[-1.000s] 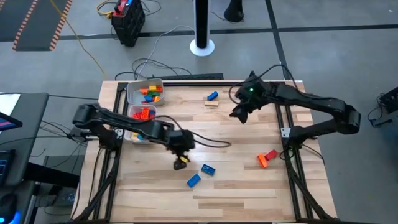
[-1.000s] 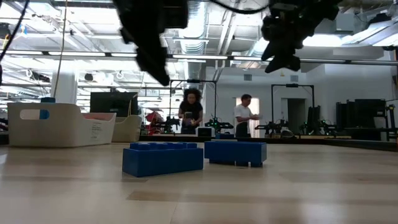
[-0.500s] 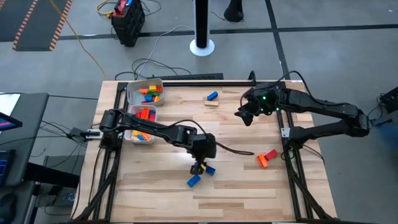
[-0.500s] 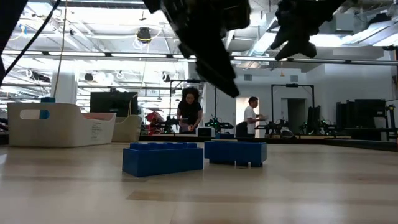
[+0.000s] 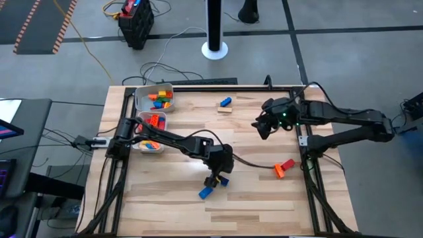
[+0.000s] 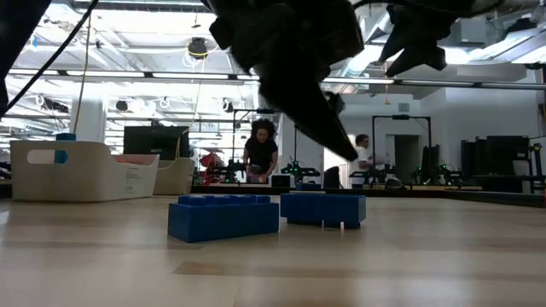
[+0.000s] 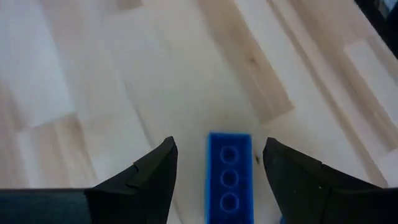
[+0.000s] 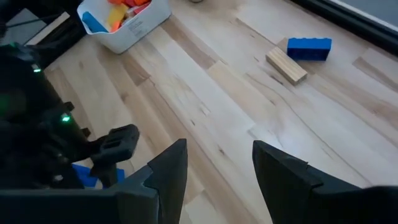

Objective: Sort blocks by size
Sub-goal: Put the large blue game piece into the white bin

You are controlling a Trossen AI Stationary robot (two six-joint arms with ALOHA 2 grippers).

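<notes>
Two blue bricks (image 5: 205,192) (image 5: 223,180) lie flat on the wooden table near its middle front. They also show in the low view (image 6: 223,217) (image 6: 323,209). My left gripper (image 5: 213,178) is open and hangs just above them. In the left wrist view its fingers (image 7: 149,180) stand on either side of a long blue brick (image 7: 229,180) without touching it. My right gripper (image 5: 262,127) is open and empty, high over the table's right half. Another blue brick (image 5: 226,102) and a tan block (image 5: 225,110) lie at the far middle.
Two white trays (image 5: 140,100) (image 5: 137,143) with coloured bricks stand at the far left. An orange brick and a red brick (image 5: 284,167) lie near the right edge. The right wrist view shows the far blue brick (image 8: 309,48) and tan block (image 8: 286,66). People stand in the room behind.
My left gripper has gone toward the table's right edge and a little toward its near edge. It has come down over the two blue bricks, which have not moved. My right gripper has shifted slightly toward the right edge.
</notes>
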